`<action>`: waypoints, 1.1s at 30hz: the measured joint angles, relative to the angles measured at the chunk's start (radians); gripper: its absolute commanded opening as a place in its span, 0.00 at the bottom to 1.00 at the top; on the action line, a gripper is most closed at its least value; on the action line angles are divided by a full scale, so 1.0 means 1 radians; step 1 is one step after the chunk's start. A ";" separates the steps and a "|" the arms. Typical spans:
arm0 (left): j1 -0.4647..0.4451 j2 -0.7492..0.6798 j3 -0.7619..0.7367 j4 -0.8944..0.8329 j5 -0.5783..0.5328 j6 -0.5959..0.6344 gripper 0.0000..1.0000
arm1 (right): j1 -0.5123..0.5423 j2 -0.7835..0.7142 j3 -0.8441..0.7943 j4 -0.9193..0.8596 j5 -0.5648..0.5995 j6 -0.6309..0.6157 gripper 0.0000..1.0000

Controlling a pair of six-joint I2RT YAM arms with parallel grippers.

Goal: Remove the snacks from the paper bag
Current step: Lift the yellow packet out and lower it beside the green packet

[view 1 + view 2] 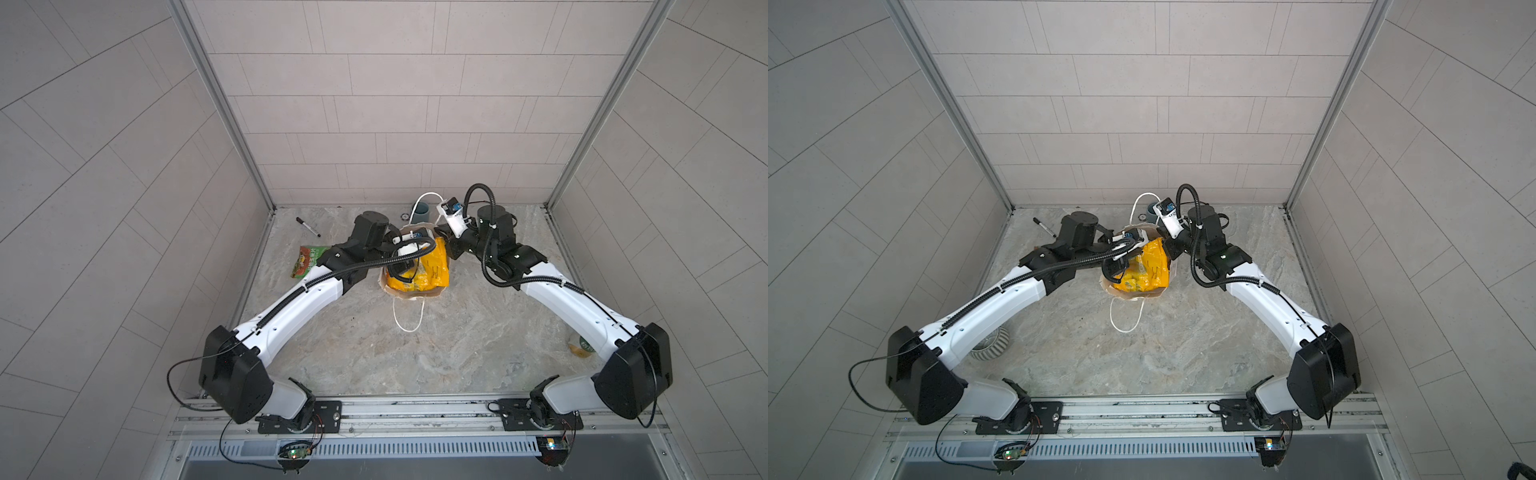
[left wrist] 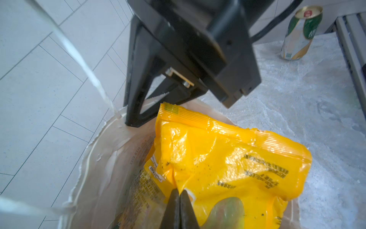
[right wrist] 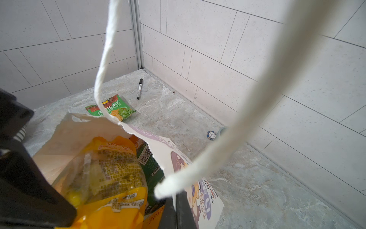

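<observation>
Snack packet [image 1: 432,266] protrudes from bag [image 1: 415,296], marker [image 1: 308,227] behind-left.

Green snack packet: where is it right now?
In a top view the green snack packet lies flat on the table, left of the paper bag and outside it, with the marker pen just behind it.

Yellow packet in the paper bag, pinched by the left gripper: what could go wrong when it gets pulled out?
The left gripper pinches only a small fold of the glossy yellow packet, so it may slip free.
The packet fills much of the mouth of the paper bag and could drag it along or tear the rim that the right gripper clamps.
</observation>
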 measured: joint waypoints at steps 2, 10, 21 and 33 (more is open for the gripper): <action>0.000 -0.030 -0.013 0.022 0.012 -0.025 0.00 | 0.000 0.000 0.000 0.001 0.011 0.004 0.00; 0.000 -0.175 -0.050 0.101 0.078 -0.126 0.00 | -0.014 0.000 0.001 0.005 0.044 0.029 0.00; -0.002 -0.339 -0.059 0.146 -0.077 -0.340 0.00 | -0.046 0.000 0.004 0.005 0.093 0.087 0.00; 0.043 -0.406 -0.052 -0.028 -0.723 -0.563 0.00 | -0.048 0.000 0.006 0.004 0.097 0.097 0.00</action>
